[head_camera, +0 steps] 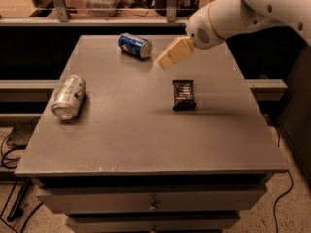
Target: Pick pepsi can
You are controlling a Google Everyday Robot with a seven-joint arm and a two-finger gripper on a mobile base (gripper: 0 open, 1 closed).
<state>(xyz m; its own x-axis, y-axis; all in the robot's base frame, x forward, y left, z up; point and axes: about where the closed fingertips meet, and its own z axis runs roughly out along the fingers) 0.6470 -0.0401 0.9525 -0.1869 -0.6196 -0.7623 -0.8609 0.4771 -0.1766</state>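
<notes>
Grey desk (146, 144) carries the pepsi can (134, 45) near its far edge, lying on its side, long axis running roughly left to right. Just right of it hangs the end effector (173, 53), apart from it; whether it is wide or narrow I cannot tell.

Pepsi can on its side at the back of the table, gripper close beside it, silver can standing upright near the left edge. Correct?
No: the silver can lies on its side, not upright; the camera view shows it. The pepsi can is on its side at the back of the table, with the gripper close beside it.
</notes>
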